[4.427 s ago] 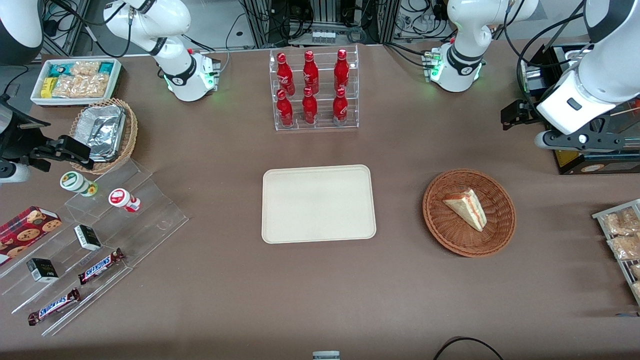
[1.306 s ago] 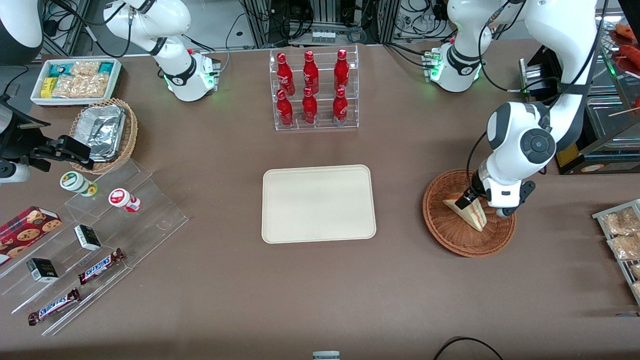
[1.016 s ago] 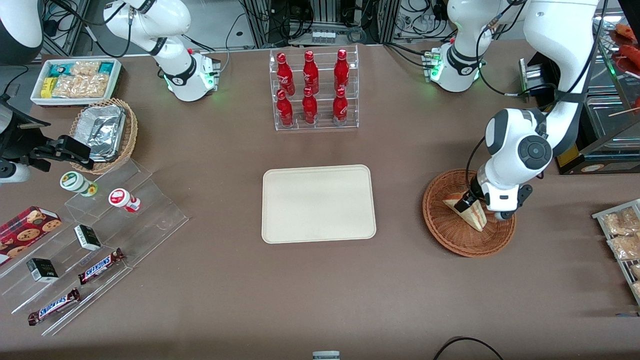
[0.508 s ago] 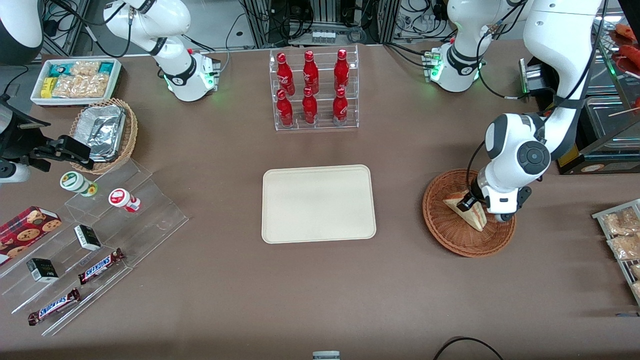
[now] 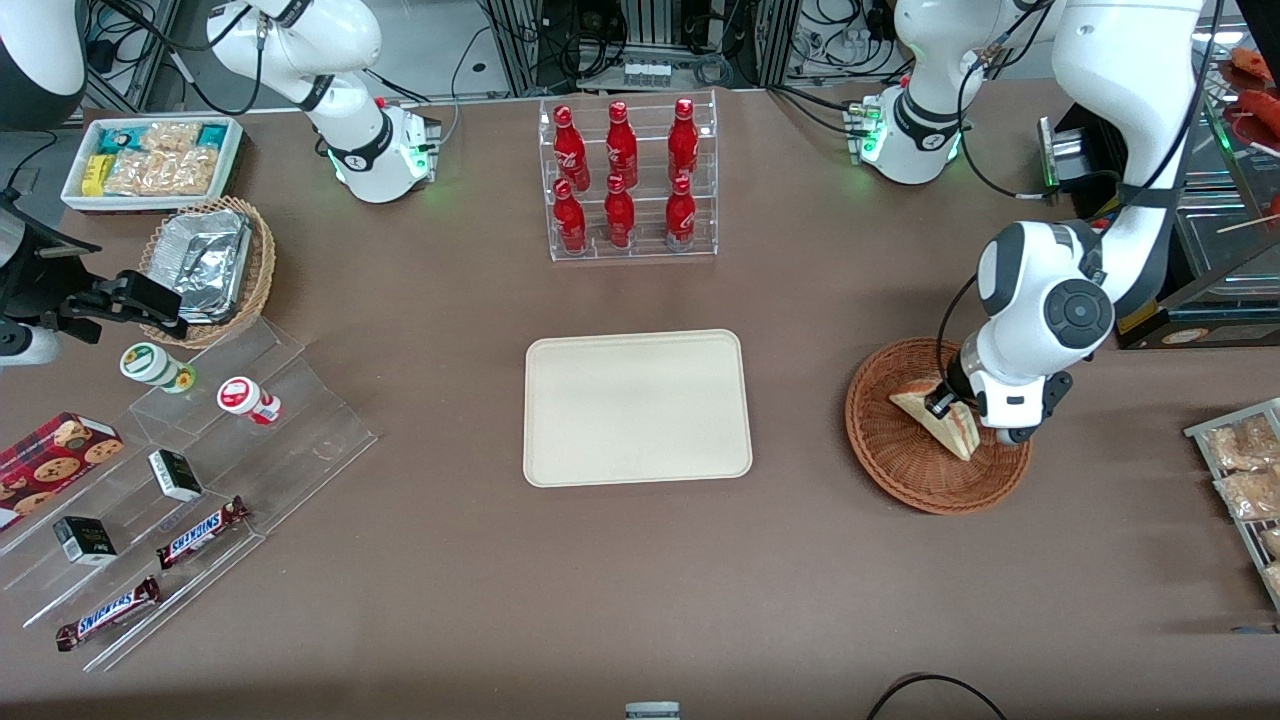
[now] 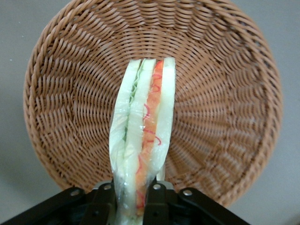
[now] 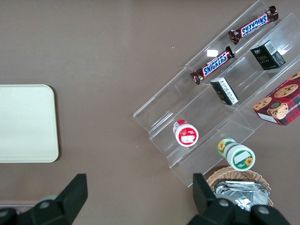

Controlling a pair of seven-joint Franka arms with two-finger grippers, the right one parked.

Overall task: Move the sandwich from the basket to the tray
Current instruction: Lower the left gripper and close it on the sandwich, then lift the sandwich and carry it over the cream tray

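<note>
Down in the reddish-brown wicker basket [image 5: 900, 470], the left arm's gripper [image 6: 133, 201] is closed on the narrow end of the sandwich [image 6: 143, 131], one finger on each bread face. The wedge stands on edge with its red and green filling showing. It is inside the basket's rim; whether it has cleared the weave I cannot tell.

The likeliest failure, I think, is a slip. The wrapper looks glossy, the bread is soft, and the hold is at one end only, so most of the wedge hangs unsupported. It could droop, swing or slide out on the carry. A harder squeeze would crush the layers. A low, dragging lift might catch the light basket's rim and pull it along or tip it. The cream tray [image 5: 636, 407] lies well apart, toward the parked arm's end, so there is a long stretch over which the wedge could fall.

Nearest the front camera, the brown table [image 5: 640, 580] looks flat and matte. Snickers bars [image 5: 200, 530] lie on clear acrylic steps [image 5: 250, 440] at the parked arm's end, and bagged snacks [image 5: 1245, 470] lie at the working arm's end. Farther off stands a clear rack of red bottles [image 5: 625, 180], then the arm bases, cables and equipment racks.
</note>
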